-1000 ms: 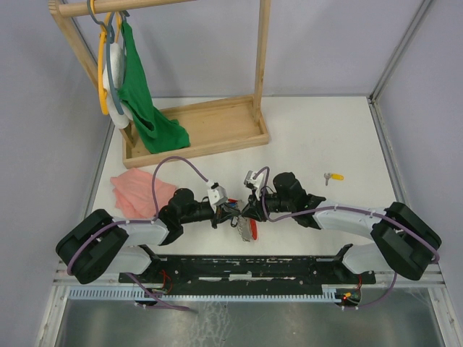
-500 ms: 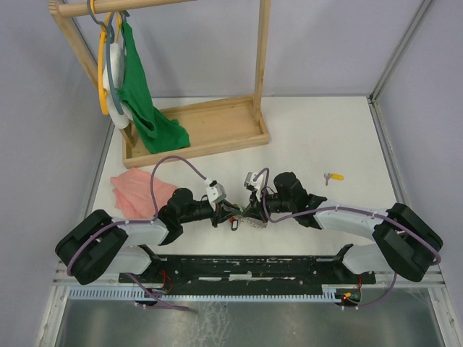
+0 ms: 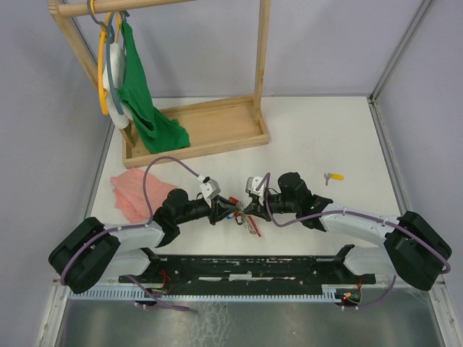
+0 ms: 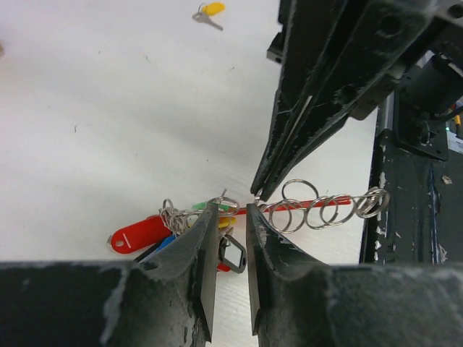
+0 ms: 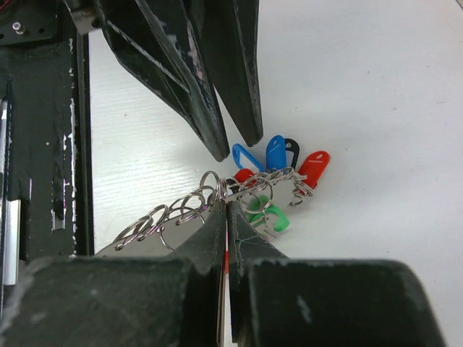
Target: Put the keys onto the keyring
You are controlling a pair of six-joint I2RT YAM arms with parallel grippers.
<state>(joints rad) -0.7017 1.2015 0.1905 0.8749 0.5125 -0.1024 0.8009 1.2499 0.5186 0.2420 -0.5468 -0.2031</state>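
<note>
Both arms have swung outward over the last half second, the left arm (image 3: 130, 235) toward 8 o'clock and the right arm (image 3: 362, 224) toward 4 o'clock, and their tips have crept a little toward 12 o'clock.

From above, the left jaws and right jaws meet tip to tip over the near middle of the desk (image 3: 311, 137). The keyring (image 3: 248, 223) and its bunch of tags are just at 6 o'clock of that meeting point. The yellow-tagged key (image 3: 333, 176) lies alone on the desk, well apart at 3 o'clock of the right jaws. A pink cloth (image 3: 137, 191) lies at 9 o'clock of the left jaws.

From the left wrist, the left fingers (image 4: 195, 253) stand slightly released. A black tag (image 4: 231, 254) shows through the narrow gap, and nothing is visibly pinched. The right jaws come in from 12 o'clock, clenched on the end of the keyring, a chain of linked wire rings running toward 3 o'clock. A red tag (image 4: 137, 233) lies at 9 o'clock of the gap.

From the right wrist, the right fingers (image 5: 210, 242) press together on the keyring. The green-tagged key (image 5: 269, 218) sits in the bunch just at 3 o'clock of them, below the blue tags (image 5: 276, 152).
</note>
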